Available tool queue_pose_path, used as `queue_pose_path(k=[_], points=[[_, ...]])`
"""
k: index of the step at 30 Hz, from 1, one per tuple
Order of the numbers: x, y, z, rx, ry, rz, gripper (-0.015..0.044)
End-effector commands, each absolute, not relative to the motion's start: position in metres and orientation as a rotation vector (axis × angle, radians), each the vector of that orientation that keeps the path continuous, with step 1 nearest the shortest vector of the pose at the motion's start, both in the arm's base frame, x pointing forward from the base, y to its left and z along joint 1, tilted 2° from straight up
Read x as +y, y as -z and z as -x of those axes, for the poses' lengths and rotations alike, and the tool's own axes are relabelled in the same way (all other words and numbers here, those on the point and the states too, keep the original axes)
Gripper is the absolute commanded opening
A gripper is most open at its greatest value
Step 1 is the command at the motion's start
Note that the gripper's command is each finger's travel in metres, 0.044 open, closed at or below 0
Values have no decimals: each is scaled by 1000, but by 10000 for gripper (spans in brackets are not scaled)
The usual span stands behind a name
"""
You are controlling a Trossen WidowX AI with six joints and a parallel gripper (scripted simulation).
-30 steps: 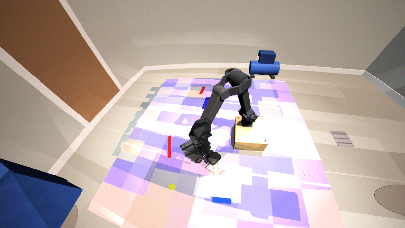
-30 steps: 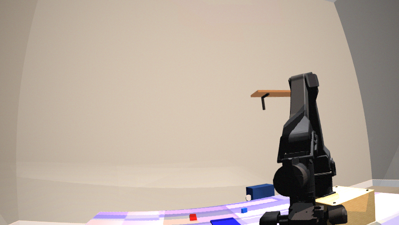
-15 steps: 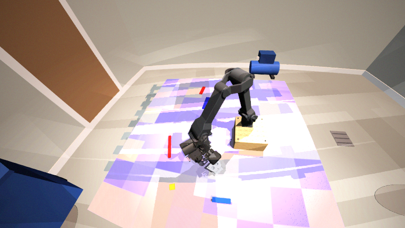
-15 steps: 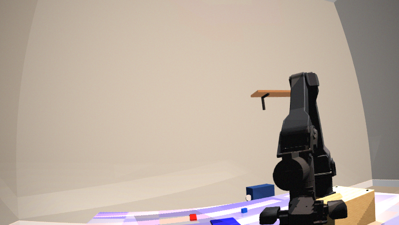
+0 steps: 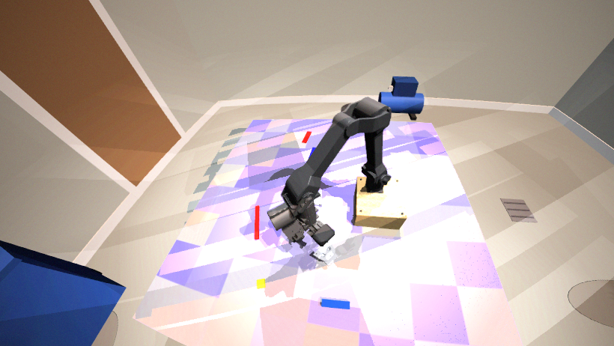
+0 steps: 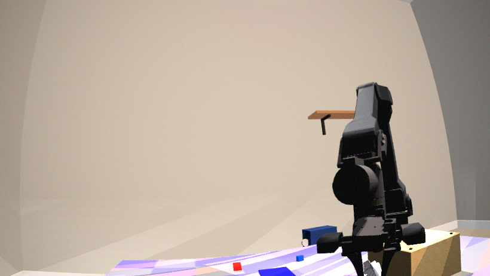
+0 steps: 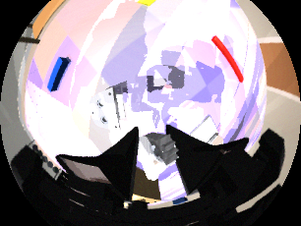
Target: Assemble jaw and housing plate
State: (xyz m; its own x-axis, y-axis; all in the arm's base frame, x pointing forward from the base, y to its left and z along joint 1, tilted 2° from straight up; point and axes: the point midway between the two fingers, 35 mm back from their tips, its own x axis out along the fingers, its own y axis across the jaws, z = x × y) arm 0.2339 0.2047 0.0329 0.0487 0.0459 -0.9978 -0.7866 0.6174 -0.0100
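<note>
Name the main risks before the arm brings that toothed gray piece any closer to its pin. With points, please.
The toothed gray piece (image 7: 166, 148) sits between the gripper's (image 7: 152, 129) fingertips at a slant, so it may meet the pin crooked. The white part with round holes (image 7: 102, 112) lies close by; a low sideways move might knock it.
</note>
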Motion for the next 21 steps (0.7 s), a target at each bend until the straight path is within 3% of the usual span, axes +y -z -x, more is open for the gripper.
queue_pose_path(k=[1,21], points=[[204,-36,-234,1386,-714,688,37],[196,-35,-231,1472,-422,378,37]])
